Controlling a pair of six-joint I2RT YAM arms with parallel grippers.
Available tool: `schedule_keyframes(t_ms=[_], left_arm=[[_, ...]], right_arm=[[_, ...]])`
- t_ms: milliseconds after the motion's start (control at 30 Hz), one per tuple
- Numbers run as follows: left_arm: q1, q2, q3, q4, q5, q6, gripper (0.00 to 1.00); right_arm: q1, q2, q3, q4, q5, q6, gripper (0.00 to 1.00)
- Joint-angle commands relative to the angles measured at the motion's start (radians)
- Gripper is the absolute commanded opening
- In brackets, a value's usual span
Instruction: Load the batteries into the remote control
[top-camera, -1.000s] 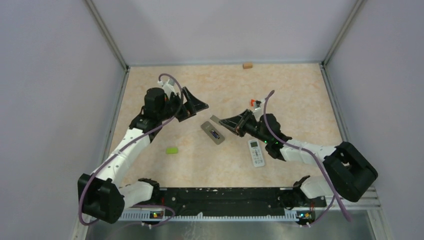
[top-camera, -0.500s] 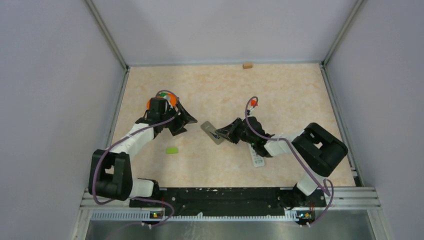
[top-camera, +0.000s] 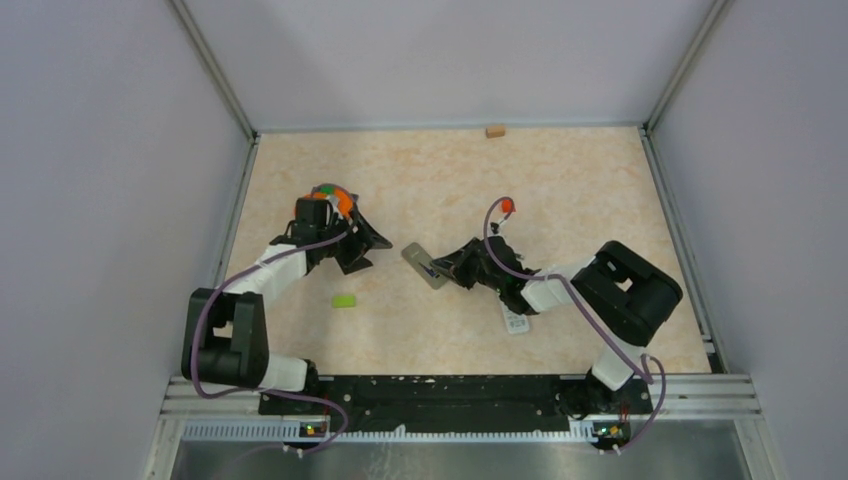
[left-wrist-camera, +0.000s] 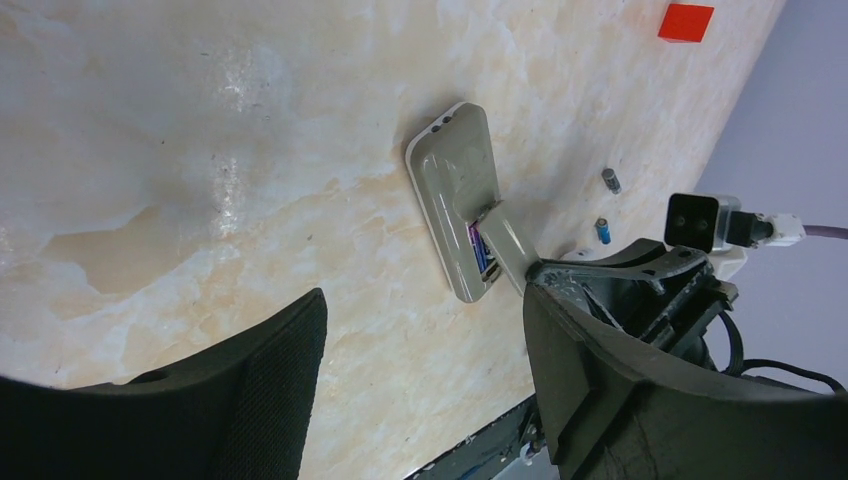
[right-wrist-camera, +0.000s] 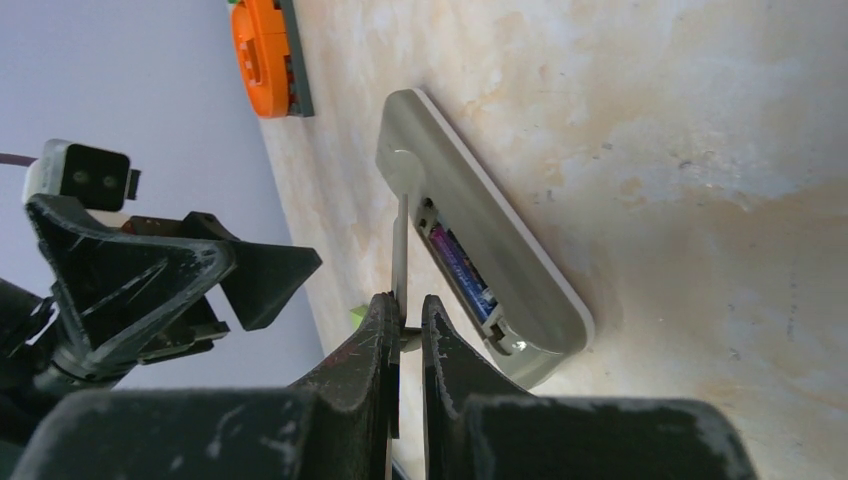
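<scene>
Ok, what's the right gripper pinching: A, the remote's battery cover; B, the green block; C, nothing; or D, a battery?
A: in the right wrist view the right gripper is shut on the thin grey cover, held edge-on over the remote, whose open compartment shows a battery inside.

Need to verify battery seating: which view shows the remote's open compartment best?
Right wrist: the compartment is close, a purple battery visible inside. Left wrist shows it smaller, beside the lifted cover; top view, only a dark speck.

Grey remote (left-wrist-camera: 455, 190), marbled beige table (left-wrist-camera: 200, 150)
</scene>
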Motion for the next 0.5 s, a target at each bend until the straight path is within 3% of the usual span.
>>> schedule_keyframes(t_ms=[0, 467], left_arm=[[0.005, -0.001, 0.003, 0.052, 0.029, 0.020, 0.75], [0.005, 0.028, 0.004, 0.063, 0.045, 0.021, 0.74]], right_arm=[[0.016, 0.028, 0.018, 0.005, 0.009, 0.029, 0.00], [0.021, 0.004, 0.008, -0.045, 0.050, 0.042, 0.00]])
